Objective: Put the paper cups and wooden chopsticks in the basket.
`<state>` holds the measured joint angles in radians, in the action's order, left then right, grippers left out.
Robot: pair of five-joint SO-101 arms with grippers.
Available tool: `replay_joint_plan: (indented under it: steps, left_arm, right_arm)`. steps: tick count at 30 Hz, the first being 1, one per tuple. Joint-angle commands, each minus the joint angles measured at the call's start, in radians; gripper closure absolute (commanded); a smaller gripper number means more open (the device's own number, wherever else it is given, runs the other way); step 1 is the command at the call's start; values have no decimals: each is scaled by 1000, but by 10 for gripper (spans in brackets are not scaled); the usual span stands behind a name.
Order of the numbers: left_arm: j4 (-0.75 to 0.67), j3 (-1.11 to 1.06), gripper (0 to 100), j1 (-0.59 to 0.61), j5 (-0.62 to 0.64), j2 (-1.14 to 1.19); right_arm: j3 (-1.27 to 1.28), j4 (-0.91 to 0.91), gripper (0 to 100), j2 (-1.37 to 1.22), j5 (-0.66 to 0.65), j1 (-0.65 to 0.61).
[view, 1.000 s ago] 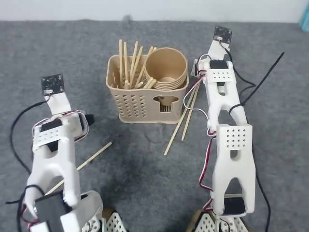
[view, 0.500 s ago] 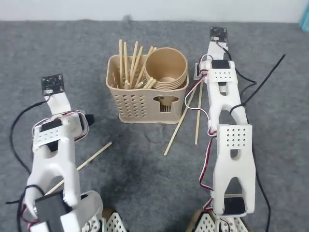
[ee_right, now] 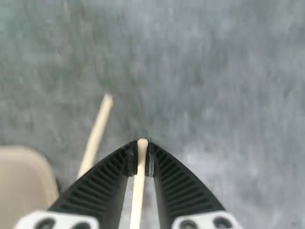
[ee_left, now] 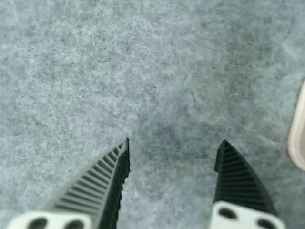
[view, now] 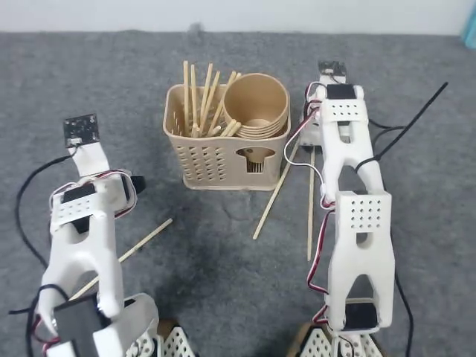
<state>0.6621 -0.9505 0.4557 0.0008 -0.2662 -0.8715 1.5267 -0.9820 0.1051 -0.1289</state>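
A beige basket (view: 223,160) stands mid-table with stacked paper cups (view: 256,104) and several wooden chopsticks (view: 197,93) in it. My right gripper (ee_right: 141,145) is shut on one chopstick (ee_right: 138,183) just right of the basket. In the high view that held chopstick (view: 310,208) runs along the right arm (view: 342,126) toward the table's front. A second chopstick (view: 275,193) lies slanted on the carpet at the basket's right corner, also seen in the right wrist view (ee_right: 97,131). A third chopstick (view: 141,244) lies beside the left arm. My left gripper (ee_left: 174,143) is open over bare carpet.
Grey carpet covers the table. The basket's rim (ee_left: 298,129) shows at the edge of the left wrist view, and its corner (ee_right: 24,176) in the right wrist view. Black cables (view: 409,119) trail to the right of the right arm.
The right gripper's chopstick has left its neighbour; its free end swung right and toward the table's front. The right wrist shifted slightly. The left arm has not moved.
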Motion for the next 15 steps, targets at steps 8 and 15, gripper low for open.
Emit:
replay_joint_plan:
  steps: [8,15]
  left_arm:
    - [5,21,721,-3,-12,-12]
    - [5,21,721,-5,-12,-12]
  right_arm:
    - [-18,179,991,165,-5,39]
    - [52,266,991,269,8,53]
